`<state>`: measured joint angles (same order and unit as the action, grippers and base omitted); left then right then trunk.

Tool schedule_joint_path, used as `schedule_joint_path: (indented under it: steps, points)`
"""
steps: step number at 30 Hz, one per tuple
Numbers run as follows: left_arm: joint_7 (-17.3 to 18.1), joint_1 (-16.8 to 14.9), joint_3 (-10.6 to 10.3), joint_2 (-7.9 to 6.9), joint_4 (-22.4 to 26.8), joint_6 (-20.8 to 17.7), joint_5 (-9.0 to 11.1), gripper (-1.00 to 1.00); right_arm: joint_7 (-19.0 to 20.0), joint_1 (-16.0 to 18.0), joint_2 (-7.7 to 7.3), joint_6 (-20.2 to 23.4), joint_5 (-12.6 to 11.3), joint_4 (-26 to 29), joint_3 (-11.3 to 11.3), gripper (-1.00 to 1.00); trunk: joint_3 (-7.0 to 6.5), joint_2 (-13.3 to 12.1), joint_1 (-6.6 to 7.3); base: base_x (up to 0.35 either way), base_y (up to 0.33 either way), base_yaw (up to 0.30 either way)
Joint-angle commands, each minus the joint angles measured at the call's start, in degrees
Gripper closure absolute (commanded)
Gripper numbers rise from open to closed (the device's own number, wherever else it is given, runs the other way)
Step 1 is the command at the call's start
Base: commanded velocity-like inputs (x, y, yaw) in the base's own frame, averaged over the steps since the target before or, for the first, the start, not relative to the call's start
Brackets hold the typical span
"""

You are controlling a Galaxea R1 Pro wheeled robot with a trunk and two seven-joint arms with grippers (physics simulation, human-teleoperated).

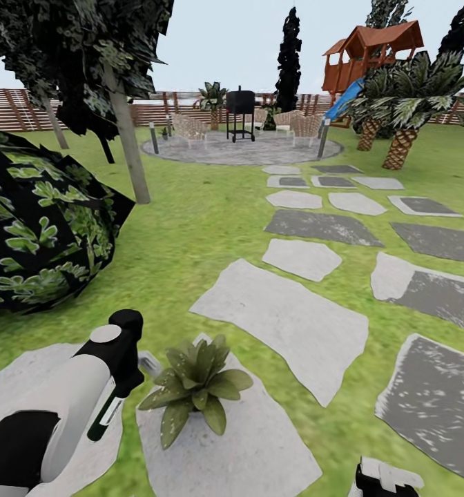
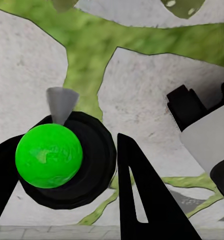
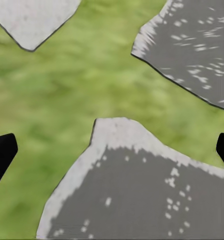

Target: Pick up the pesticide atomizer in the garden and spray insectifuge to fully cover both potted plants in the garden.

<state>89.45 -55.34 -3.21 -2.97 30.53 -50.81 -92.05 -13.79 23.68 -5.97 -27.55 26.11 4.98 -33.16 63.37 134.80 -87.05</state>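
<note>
Far ahead of you a black barbecue grill [image 1: 240, 110] stands on the round paved area [image 1: 242, 149], with light wicker chairs [image 1: 188, 128] beside it. Ahead at the right, you see the wooden play tower [image 1: 370, 52] with its blue slide [image 1: 342, 101]. A thin tree trunk [image 1: 128, 138] rises at your left, next to a big dark bush [image 1: 42, 224]. Two palm trees [image 1: 404, 114] stand at the right.

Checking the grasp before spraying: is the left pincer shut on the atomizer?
Shut on it: the left pincer has fingers flanking the atomizer.
</note>
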Motion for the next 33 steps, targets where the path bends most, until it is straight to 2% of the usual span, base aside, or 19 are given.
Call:
schedule_joint_path:
  steps: [1,9,20,28,33]
  points:
    - [0.5,0.0,-0.3,0.00,0.1,-0.6,-0.3,1.00,-0.3,0.1,0.00,-0.1,0.6,-0.1,-0.3,-1.00,0.05,0.0,-0.01,0.153,-0.235,0.000]
    - [0.5,0.0,-0.3,0.15,0.1,-0.6,-0.4,1.00,-0.3,0.1,0.06,-0.1,0.6,-0.1,-0.3,-1.00,0.05,0.0,-0.01,0.032,-0.265,0.020]
    - [0.5,0.0,-0.3,0.15,0.1,-0.7,-0.4,1.00,-0.3,0.1,0.08,-0.1,0.6,-0.1,-0.3,-1.00,0.05,0.0,-0.01,0.000,-0.273,0.253]
    - [0.5,0.0,-0.3,0.13,0.1,-0.9,-0.4,1.00,-0.3,0.1,0.08,-0.1,0.6,-0.1,-0.3,-1.00,0.05,0.0,-0.01,0.000,-0.274,0.041]
    - [0.5,0.0,-0.6,0.08,0.1,-1.1,-0.4,1.00,-0.3,0.1,0.15,-0.1,0.6,-0.1,-0.3,-1.00,0.05,0.0,-0.01,-0.050,-0.266,0.221]
